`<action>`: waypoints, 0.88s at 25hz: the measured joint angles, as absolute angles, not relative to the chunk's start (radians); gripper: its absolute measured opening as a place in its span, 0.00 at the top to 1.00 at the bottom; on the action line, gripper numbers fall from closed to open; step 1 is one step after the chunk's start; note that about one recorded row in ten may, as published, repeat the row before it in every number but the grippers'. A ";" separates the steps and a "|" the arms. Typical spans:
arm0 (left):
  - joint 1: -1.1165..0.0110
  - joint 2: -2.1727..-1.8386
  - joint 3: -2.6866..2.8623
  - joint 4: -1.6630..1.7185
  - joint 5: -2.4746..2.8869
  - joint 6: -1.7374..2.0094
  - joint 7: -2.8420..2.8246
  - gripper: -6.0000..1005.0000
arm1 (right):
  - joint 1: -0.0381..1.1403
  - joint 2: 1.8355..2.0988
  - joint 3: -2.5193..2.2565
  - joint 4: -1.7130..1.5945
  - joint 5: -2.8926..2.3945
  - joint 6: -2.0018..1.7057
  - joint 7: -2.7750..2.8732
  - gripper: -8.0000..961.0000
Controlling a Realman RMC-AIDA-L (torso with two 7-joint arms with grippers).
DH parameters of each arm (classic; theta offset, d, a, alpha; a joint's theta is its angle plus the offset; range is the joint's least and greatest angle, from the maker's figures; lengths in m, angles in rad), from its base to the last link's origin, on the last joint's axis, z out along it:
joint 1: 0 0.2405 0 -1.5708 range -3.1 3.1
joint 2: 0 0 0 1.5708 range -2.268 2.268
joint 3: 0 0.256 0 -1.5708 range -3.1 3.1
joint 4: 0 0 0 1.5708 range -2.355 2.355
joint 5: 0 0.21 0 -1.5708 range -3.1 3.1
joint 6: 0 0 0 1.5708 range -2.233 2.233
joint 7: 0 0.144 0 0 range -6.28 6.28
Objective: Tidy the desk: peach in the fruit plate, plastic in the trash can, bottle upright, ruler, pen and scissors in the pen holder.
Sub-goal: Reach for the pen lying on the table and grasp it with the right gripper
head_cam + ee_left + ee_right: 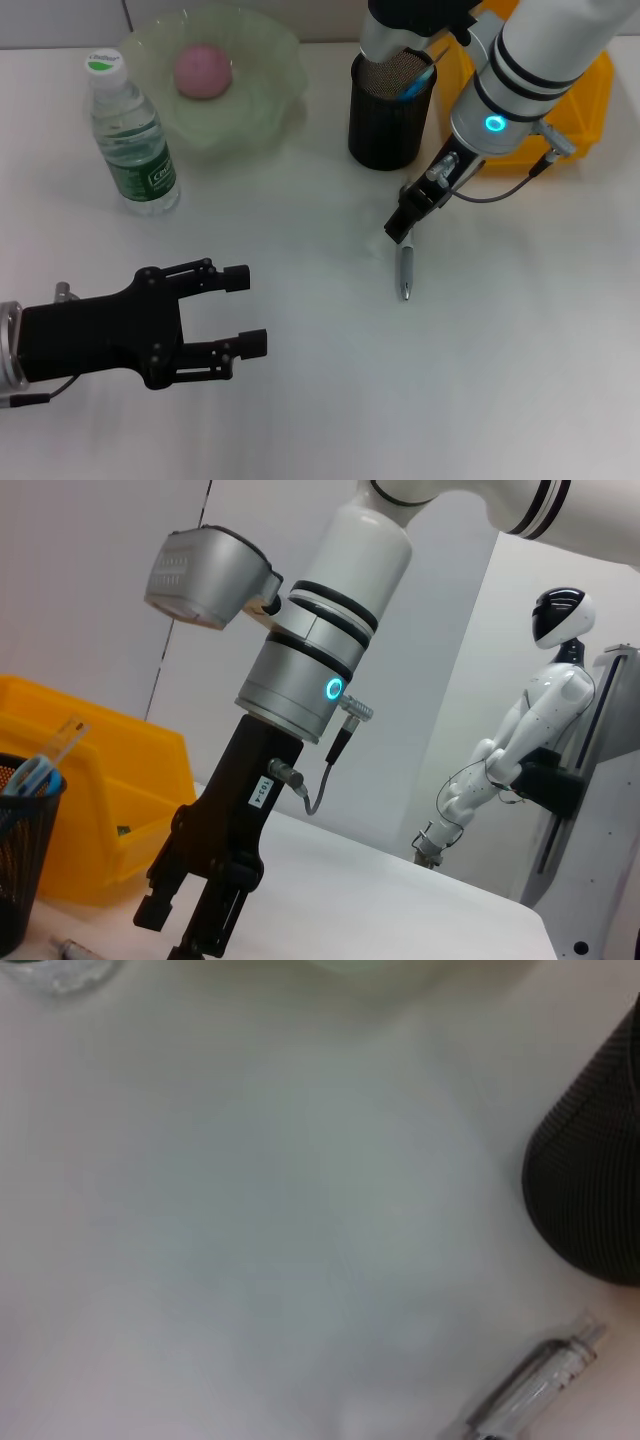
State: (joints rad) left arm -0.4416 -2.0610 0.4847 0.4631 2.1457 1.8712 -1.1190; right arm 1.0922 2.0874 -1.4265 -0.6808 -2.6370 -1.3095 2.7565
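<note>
Although most of the tidying looked done, the pen (405, 272) lay alone on the white bench (520, 380), its long axis running toward and away from the robot, far end tucked directly under the right tool (401, 228). That tool hung low over the pen's far end, just in front of the pen holder (390, 112); its jaws stood apart. The left tool (245, 310) rested well off to the left, jaws wide, holding nothing. By position the right arm was far nearer; any grasp would need closing across the pen's thin barrel.
</note>
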 joint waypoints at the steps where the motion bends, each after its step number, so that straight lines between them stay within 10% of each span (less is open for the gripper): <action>1: -0.442 -2.061 0.485 0.463 2.146 1.871 -1.119 0.20 | 1.092 2.087 -1.427 -0.681 -2.637 -1.309 2.756 0.18; 22: -0.443 -2.063 0.491 0.457 2.146 1.870 -1.106 0.20 | 1.105 2.093 -1.479 -0.621 -2.613 -1.249 2.765 0.18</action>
